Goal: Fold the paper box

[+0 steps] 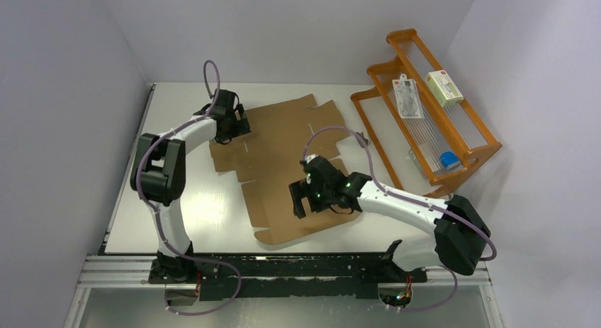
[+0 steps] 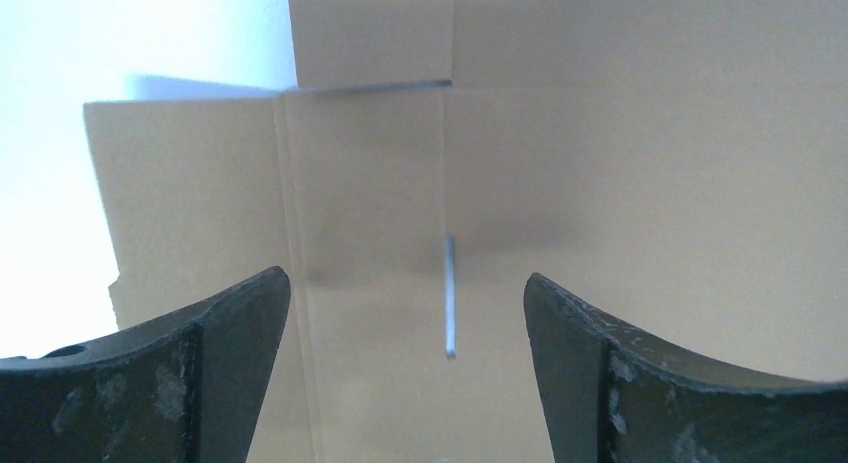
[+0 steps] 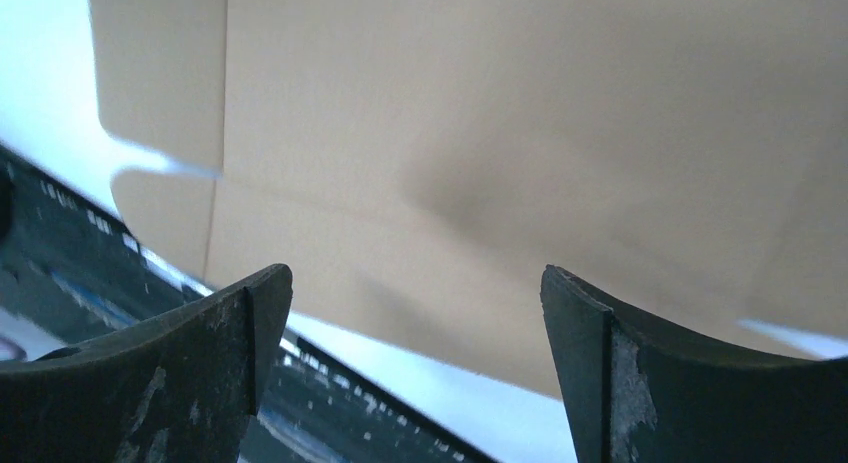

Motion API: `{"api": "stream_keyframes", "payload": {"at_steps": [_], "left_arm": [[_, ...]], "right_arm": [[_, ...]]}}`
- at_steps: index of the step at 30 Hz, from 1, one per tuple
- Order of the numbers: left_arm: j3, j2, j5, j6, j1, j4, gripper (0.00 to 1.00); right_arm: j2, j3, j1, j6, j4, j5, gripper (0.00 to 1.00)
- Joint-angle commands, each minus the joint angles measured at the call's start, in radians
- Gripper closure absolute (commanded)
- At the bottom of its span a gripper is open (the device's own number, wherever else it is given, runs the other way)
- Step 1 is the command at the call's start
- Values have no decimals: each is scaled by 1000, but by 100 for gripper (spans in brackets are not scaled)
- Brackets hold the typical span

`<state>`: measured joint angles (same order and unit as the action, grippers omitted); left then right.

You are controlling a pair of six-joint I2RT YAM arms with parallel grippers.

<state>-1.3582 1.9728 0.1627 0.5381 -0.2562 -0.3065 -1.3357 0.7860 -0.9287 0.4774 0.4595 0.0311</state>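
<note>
- One paper box (image 1: 278, 140): a flat brown cardboard sheet with flaps and slits, lying unfolded on the table (image 1: 191, 207), from upper centre to lower centre of the overhead view
- Two arms, one claw each
- The left gripper (image 1: 230, 129) hangs over the sheet's upper-left corner; in its wrist view the fingers (image 2: 230, 333) stand wide apart with nothing between them, and below them are cardboard and a short slit
- The right gripper (image 1: 301, 200) hangs over the lower part of the sheet, close to its bottom edge; its fingers (image 3: 230, 323) are also spread wide and hold nothing
- One orange rack (image 1: 383, 119) at the right of the frame, just beside the sheet's right edge, holds one white-and-green carton (image 1: 444, 87), one pale packet (image 1: 407, 95) and one small blue thing (image 1: 448, 160)
- The sheet's bottom edge stops short of the black rail (image 1: 283, 268); bare table shows to the left of the sheet, widest at lower left
</note>
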Motion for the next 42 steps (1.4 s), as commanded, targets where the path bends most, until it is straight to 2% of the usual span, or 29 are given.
{"api": "stream_keyframes", "payload": {"at_steps": [1,5,10,16,20,25,29,36,39,42], "left_arm": [[74,-210,-7,-10,-30,-16,9],[248,-387,3,12,-85,22,9],[402,-530,-8,38,-181,31,10],[532,-631,-3,88,-320,31,11],[584,-663,13,109,-342,19,10],[564,-670,98,75,-341,-13,6],[519,-638,112,45,-334,-34,4],[460,-613,19,1,-263,-34,4],[441,-625,-32,-24,-214,-30,4],[403,-620,-88,-57,-164,-44,4]], "right_arm": [[9,100,127,-99,9,-88,0],[-37,113,274,-147,-72,-86,0],[-137,127,363,-152,-166,-105,0],[-219,100,379,-136,-209,-126,0],[-232,65,378,-130,-203,-81,0],[-187,-20,352,-90,-178,-40,0],[-121,-68,290,-35,-148,-36,0],[-55,-107,94,95,-110,-43,0],[-3,-109,91,100,-111,-27,0],[37,-34,102,49,-70,-104,0]]}}
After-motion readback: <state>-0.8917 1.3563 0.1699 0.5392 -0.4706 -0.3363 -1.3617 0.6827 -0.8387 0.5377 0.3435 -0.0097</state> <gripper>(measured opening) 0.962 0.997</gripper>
